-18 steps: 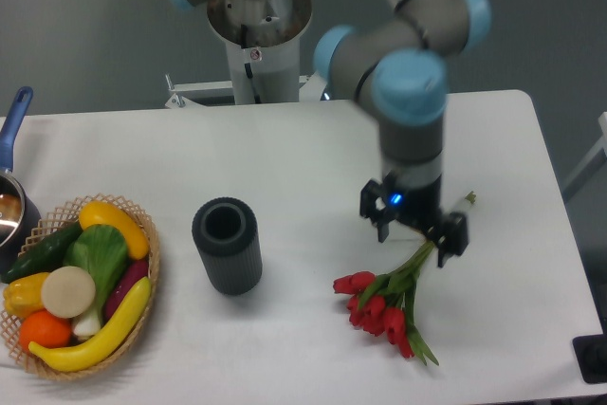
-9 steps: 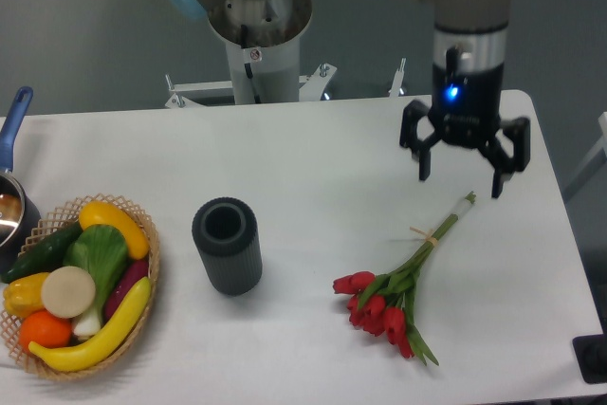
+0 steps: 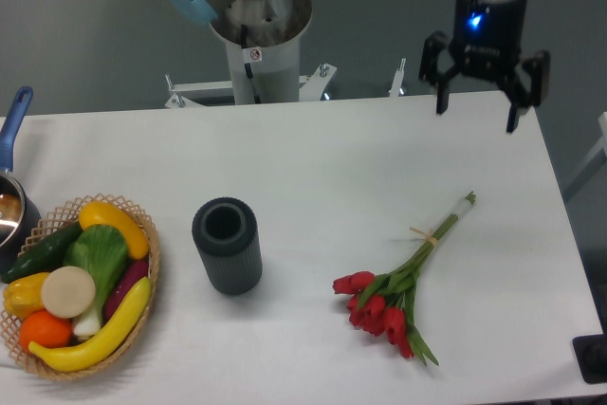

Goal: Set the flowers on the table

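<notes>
Pot (left edge) cut off

A smooth, matt white table bears a ribbed dark cylinder and woven wicker basket.

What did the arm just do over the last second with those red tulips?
The gripper, down at the flowers' stems a second ago, has risen up and back, now open above the table's far edge. The flowers, ribbed cylinder and basket stayed put.
</notes>
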Controlling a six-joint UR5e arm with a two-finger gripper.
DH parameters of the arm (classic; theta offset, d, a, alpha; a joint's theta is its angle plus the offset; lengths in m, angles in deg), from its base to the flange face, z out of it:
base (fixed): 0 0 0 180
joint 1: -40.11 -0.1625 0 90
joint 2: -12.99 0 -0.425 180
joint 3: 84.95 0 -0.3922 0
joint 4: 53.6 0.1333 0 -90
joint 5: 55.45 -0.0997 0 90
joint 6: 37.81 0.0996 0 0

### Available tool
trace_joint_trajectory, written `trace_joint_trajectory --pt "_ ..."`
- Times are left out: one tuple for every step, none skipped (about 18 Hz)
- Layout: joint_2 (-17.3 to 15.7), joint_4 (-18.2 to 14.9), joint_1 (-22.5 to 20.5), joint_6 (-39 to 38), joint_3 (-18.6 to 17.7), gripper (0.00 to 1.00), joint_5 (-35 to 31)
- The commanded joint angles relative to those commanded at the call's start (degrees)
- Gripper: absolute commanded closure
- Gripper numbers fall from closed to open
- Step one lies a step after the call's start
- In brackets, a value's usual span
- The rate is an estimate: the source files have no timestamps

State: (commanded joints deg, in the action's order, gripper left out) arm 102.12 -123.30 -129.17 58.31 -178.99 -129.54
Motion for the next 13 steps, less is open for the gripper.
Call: trace_joint_trajectory --pt "-1.05 0.44 -0.53 2.99 -1.4 0.0 -0.87" --pt "-1.85 0.7 -1.14 5.89 -2.2 0.0 -2.88" --pt "-1.94 0.79 -1.24 6.27 -2.38 0.0 -4.38" --pt "-1.94 0.62 -1.32 6.18 -2.56 0.0 -4.66" --pt "-1.85 0.44 -1.41 5.83 -2.39 0.0 -4.31" --pt "-1.77 0.44 -1.5 5.74 -2.12 0.0 -4.22" --pt "-1.68 0.44 -1.59 5.83 -2.38 0.0 -3.96" --pt "-1.59 0.44 -1.68 5.74 -2.47 0.0 -3.96" --pt "-1.59 0.44 -1.59 5.83 -2.56 0.0 -3.96" --pt "-1.59 0.44 -1.59 5.83 -2.56 0.0 -3.96" --pt "-1.5 0.44 -1.59 5.83 -2.56 0.0 -3.87" --pt "-1.5 0.44 -1.5 5.83 -2.56 0.0 -3.96" --pt "-1.42 0.44 -1.5 5.74 -2.47 0.0 -3.87"
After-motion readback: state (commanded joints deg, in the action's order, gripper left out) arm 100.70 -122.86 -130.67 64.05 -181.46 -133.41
